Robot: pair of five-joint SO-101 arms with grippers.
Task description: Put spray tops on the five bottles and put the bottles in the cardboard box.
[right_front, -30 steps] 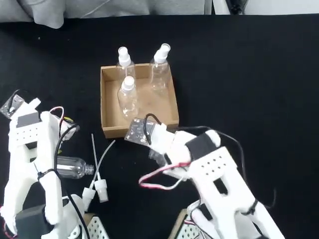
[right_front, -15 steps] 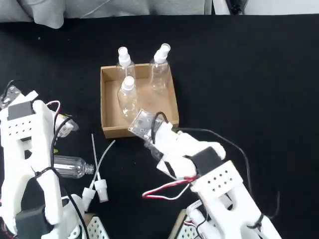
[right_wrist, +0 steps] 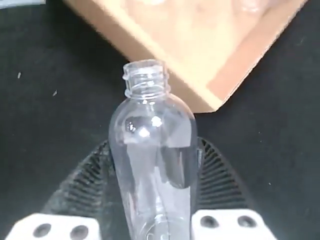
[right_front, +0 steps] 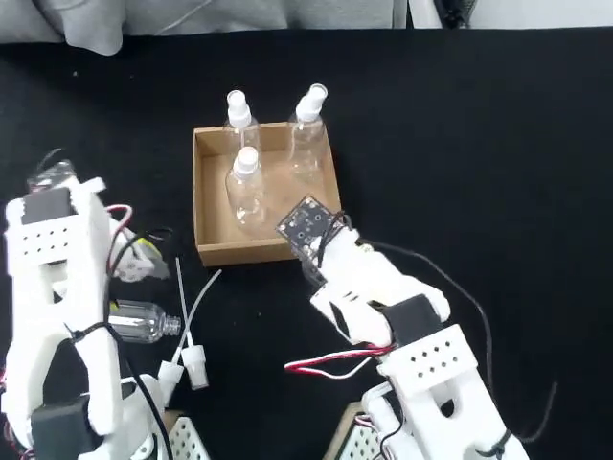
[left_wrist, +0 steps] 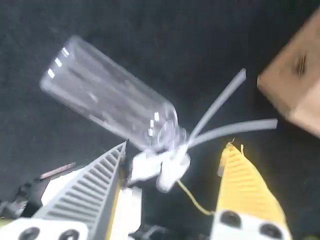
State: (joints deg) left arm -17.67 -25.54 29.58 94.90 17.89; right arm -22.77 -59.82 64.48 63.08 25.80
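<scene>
The cardboard box [right_front: 215, 247] holds three clear bottles with white spray tops [right_front: 246, 182], [right_front: 237, 113], [right_front: 308, 125]. My right gripper [right_wrist: 152, 150] is shut on a clear uncapped bottle [right_wrist: 152, 145], its open neck pointing at the box's front corner [right_wrist: 210, 95]; from above this gripper [right_front: 321, 273] sits just in front of the box's right front corner. A second uncapped bottle [left_wrist: 107, 105] lies on its side on the black table, also seen from above as the lying bottle [right_front: 144, 322]. Two loose spray tops [left_wrist: 160, 169] with long tubes lie at its neck. My left gripper [left_wrist: 176, 148] is open above them.
From above, the spray tops [right_front: 189, 364] with their tubes lie between the two arms. Grey cloth [right_front: 86, 24] lies along the table's far edge. Red and white wires [right_front: 330, 359] loop off the right arm. Black table stretches to the right of the box.
The right arm has carried its bottle back, up to the box's front right corner. The left arm's wrist has shifted slightly away from the front edge.
</scene>
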